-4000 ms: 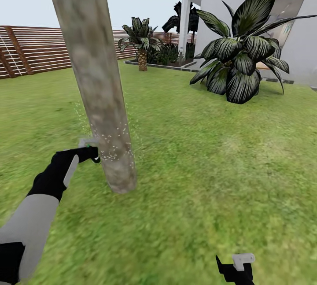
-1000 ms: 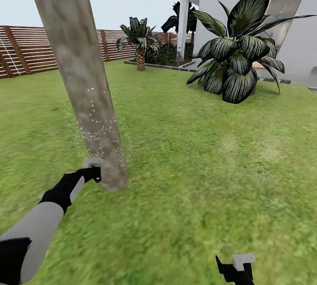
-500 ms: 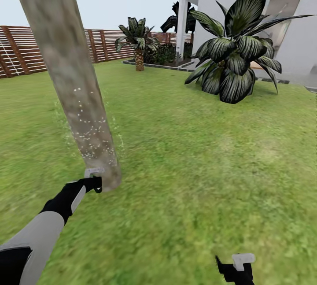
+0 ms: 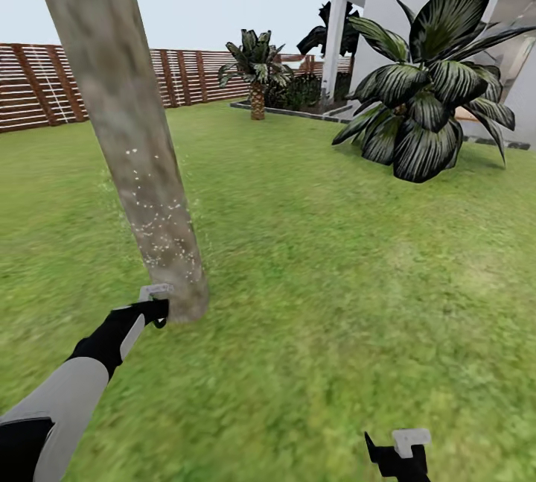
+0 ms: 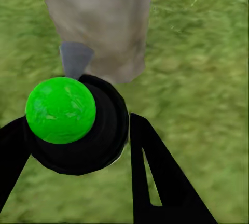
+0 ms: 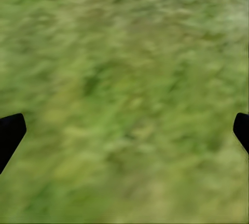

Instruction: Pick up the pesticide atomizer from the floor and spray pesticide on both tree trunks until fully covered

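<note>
Head view panned left since earlier; left claw (image 4: 154, 311) clamped on atomizer (image 5: 78, 125) beside tree trunk (image 4: 126, 132); right claw (image 6: 124, 130) apart.

Left gripper (image 4: 154, 308) at tree trunk (image 4: 141, 169) base

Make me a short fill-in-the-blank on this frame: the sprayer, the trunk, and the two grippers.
1. The left gripper is shut on the pesticide atomizer, whose round cap is coloured ____.
2. The whitish pesticide specks lie on the ____ part of the tree trunk.
3. The right gripper is open over bare ____.

Missing words: green; lower; grass
</note>
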